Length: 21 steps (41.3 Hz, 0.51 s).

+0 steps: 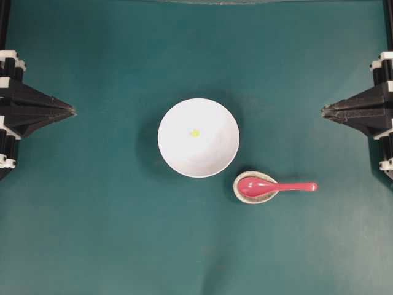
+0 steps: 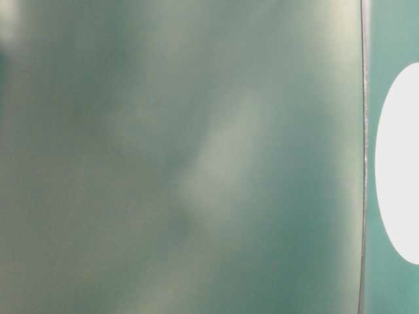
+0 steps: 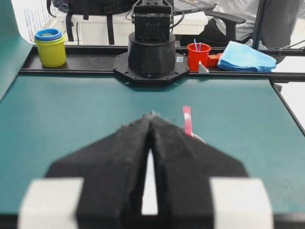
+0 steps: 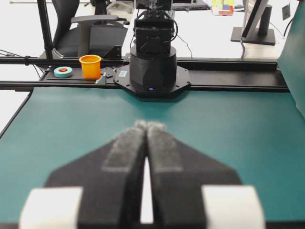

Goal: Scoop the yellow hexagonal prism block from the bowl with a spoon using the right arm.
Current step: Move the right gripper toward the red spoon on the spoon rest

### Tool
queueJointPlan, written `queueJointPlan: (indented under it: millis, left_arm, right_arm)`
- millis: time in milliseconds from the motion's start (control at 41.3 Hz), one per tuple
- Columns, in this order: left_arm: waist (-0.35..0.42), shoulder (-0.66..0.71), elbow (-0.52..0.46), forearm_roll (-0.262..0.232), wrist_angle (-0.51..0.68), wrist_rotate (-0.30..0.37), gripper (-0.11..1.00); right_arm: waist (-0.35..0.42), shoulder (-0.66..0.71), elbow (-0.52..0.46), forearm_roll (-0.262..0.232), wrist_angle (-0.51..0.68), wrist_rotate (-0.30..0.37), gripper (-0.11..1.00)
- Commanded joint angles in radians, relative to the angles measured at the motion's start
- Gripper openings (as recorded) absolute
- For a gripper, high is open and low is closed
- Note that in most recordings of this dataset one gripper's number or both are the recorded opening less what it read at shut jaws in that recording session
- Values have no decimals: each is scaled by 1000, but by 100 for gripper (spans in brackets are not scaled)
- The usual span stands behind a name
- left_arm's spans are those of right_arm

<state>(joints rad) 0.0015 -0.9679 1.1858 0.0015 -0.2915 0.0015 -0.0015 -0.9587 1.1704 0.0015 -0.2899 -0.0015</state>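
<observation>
Yellow hexagonal prism block (image 1: 194, 133), tiny, sitting near the middle of the white bowl (image 1: 178, 153) on the green table (image 1: 92, 215). Pinkish-red spoon (image 1: 270, 186) just right of the bowl, scoop resting in a small speckled dish (image 1: 241, 192), handle pointing right. Left gripper (image 1: 72, 111) and right gripper (image 1: 323, 110) parked at opposite edges, well apart from everything, tips pressed together, holding nothing. Table-level view mostly blurred green, only a white slice of bowl (image 2: 399, 163) cut off at its right edge. Left wrist view: spoon handle (image 3: 187, 121) peeking past the fingers (image 3: 133, 157), bowl hidden.
</observation>
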Motion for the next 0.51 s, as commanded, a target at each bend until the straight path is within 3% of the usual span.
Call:
queueJointPlan:
  millis: [0, 24, 48, 315, 484]
  left_arm:
    - [-2, 3, -35, 5, -2, -12, -1]
    - [0, 0, -37, 5, -2, -14, -1]
    - [-2, -2, -37, 5, -2, -15, 8]
    - [-2, 9, -37, 5, 2, -14, 7]
    - [-2, 12, -37, 5, 2, -14, 7]
  right_arm:
    - [0, 0, -21, 3, -6, 8, 0]
    - [0, 0, -29, 8, 9, 8, 0]
    - [0, 2, -31, 8, 15, 8, 0]
    - [0, 5, -32, 8, 35, 8, 1]
    - [-2, 5, -32, 6, 37, 8, 23]
